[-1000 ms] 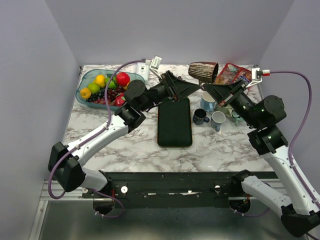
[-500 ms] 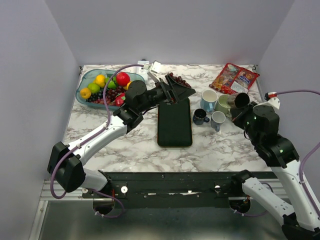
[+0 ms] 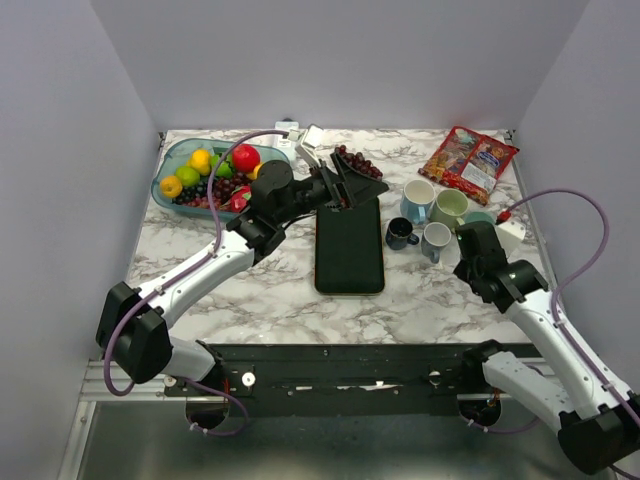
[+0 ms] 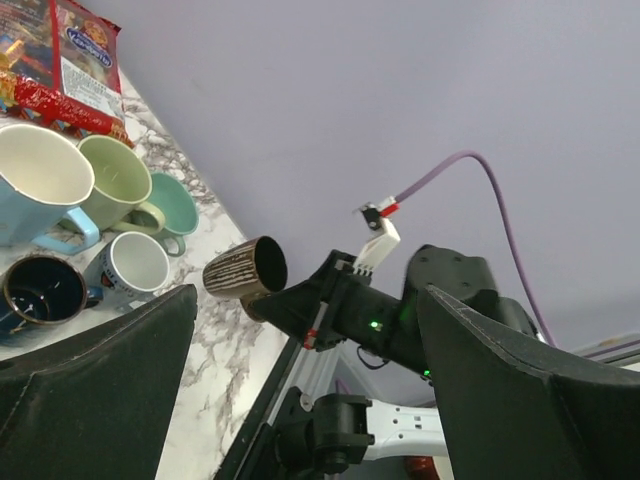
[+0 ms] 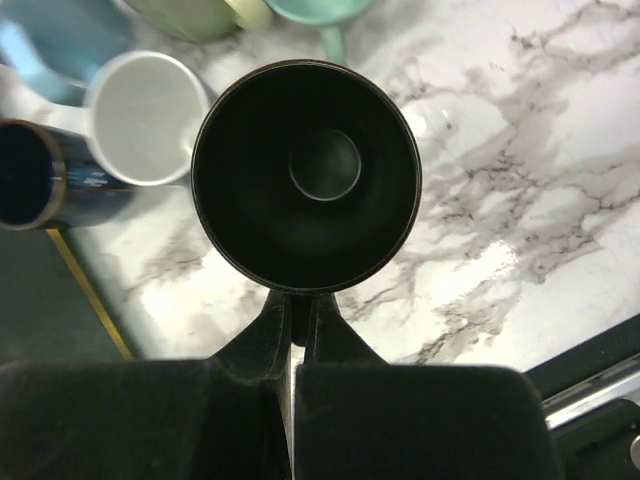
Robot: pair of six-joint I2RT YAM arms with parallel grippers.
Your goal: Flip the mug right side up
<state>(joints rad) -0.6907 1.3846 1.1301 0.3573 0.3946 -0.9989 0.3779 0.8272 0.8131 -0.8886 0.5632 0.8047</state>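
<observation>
L end effector hangs over the far end of the dark mat. Fingers wide apart, nothing in them, so not involved imo.

Mid-right is the bunch of other mugs, all mouth-up.

Then the bit that matters. R end effector is clamped on the brown mug, looks like by the handle, on the near/right side of that bunch and over bare surface. R wrist cam looks straight down the mouth to the mug's bottom w/ marble behind. So the long axis runs along the end effector's own line: mouth toward the wrist, base toward the surface. Partly mouth-up already, though L wrist cam shows it leaning a lot. Can't tell if the base touches down or hangs above.

My guess for next: level it, lower along that axis, let go. R arm obv does it, L is well apart. The white mug sits just beside, so it could get bumped.
</observation>
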